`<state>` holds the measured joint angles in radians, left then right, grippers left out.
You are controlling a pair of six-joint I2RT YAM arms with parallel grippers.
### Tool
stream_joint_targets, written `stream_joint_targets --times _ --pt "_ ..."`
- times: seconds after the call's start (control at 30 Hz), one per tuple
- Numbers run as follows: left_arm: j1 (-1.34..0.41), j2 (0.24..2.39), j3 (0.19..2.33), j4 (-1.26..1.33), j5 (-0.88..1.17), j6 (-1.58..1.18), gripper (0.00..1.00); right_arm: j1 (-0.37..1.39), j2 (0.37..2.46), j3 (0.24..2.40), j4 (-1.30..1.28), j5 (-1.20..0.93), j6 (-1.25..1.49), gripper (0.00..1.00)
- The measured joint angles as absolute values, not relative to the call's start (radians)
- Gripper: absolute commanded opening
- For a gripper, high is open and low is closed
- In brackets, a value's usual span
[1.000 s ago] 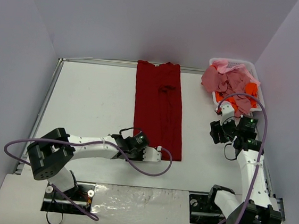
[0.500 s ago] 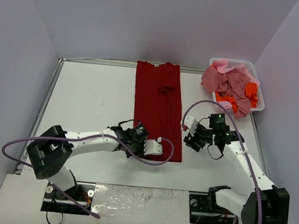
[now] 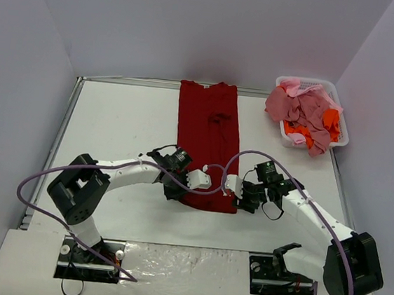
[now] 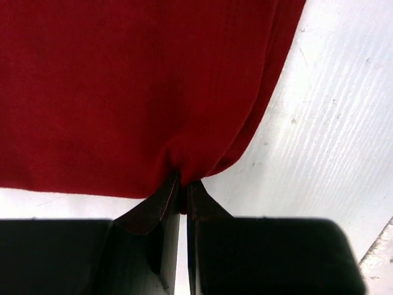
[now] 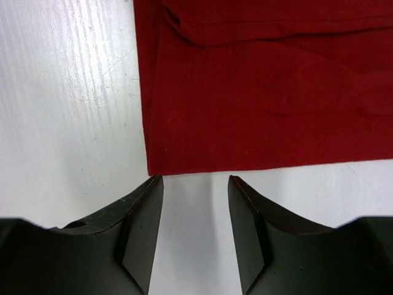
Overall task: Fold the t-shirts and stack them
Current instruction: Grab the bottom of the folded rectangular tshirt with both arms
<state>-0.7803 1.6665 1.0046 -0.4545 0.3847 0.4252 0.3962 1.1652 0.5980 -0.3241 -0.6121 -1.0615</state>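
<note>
dark red t-shirt point(image 3: 209, 135) flat on the table point(image 3: 114, 132).
your left gripper point(image 4: 182, 187) pinches its near hem; right gripper point(image 5: 195, 179) released, just beside it.

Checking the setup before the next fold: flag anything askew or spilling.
The pink and orange shirts overflow the white basket, draping over its left rim. The dark red shirt lies straight, puckered at the near corner that the left fingers pinch.

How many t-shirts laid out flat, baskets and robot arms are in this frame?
T-shirts laid out flat (the dark red t-shirt): 1
Baskets (the white basket): 1
Robot arms (left arm, right arm): 2
Total: 4
The pink and orange shirts heaped in the basket are too tangled to count.
</note>
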Motion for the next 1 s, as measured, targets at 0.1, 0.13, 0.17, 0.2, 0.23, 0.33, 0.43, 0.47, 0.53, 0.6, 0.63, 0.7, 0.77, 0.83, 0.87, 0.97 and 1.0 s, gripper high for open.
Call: stream_joint_targets --times 0.1,0.13,0.17,0.2,0.23,0.33,0.43,0.47,0.53,0.6,0.63,0.7,0.77,0.83,0.87,0.97,1.0 --pt "-0.777 1.673 1.008 -0.459 0.400 0.416 0.02 0.420 1.165 0.589 -0.316 -0.604 -1.071 0.42" --pt "-0.776 1.673 1.009 -0.460 0.405 0.413 0.02 0.429 1.165 0.585 -0.311 -0.601 -1.073 0.42" --pt "-0.775 1.674 1.010 -0.461 0.411 0.410 0.02 0.438 1.166 0.580 -0.305 -0.600 -1.074 0.41" --pt "-0.772 1.675 1.011 -0.461 0.416 0.408 0.02 0.445 1.166 0.576 -0.299 -0.598 -1.075 0.41" --pt "-0.769 1.675 1.012 -0.462 0.421 0.406 0.02 0.452 1.166 0.570 -0.291 -0.596 -1.075 0.41" --pt "-0.756 1.676 1.012 -0.463 0.431 0.400 0.02 0.466 1.166 0.552 -0.273 -0.590 -1.075 0.41" --pt "-0.745 1.678 1.015 -0.468 0.442 0.391 0.03 0.476 1.169 0.545 -0.265 -0.587 -1.075 0.41" --pt "-0.744 1.680 1.019 -0.469 0.446 0.389 0.02 0.480 1.173 0.545 -0.262 -0.587 -1.074 0.40" --pt "-0.743 1.687 1.024 -0.470 0.449 0.387 0.02 0.485 1.182 0.545 -0.253 -0.585 -1.074 0.40" --pt "-0.743 1.690 1.026 -0.471 0.450 0.386 0.02 0.490 1.193 0.545 -0.248 -0.581 -1.074 0.39" --pt "-0.743 1.691 1.026 -0.471 0.450 0.385 0.02 0.494 1.200 0.545 -0.247 -0.579 -1.073 0.39" --pt "-0.743 1.692 1.026 -0.471 0.451 0.385 0.02 0.505 1.209 0.545 -0.245 -0.575 -1.072 0.37" --pt "-0.743 1.694 1.026 -0.471 0.452 0.385 0.02 0.513 1.216 0.545 -0.244 -0.571 -1.072 0.35" --pt "-0.739 1.697 1.029 -0.471 0.455 0.384 0.02 0.519 1.223 0.545 -0.243 -0.567 -1.070 0.34" --pt "-0.738 1.699 1.031 -0.472 0.457 0.384 0.02 0.521 1.227 0.545 -0.243 -0.565 -1.070 0.34" --pt "-0.731 1.704 1.036 -0.473 0.466 0.384 0.02 0.531 1.242 0.545 -0.242 -0.562 -1.067 0.34" --pt "-0.730 1.705 1.036 -0.473 0.468 0.383 0.02 0.533 1.248 0.545 -0.242 -0.558 -1.066 0.34"
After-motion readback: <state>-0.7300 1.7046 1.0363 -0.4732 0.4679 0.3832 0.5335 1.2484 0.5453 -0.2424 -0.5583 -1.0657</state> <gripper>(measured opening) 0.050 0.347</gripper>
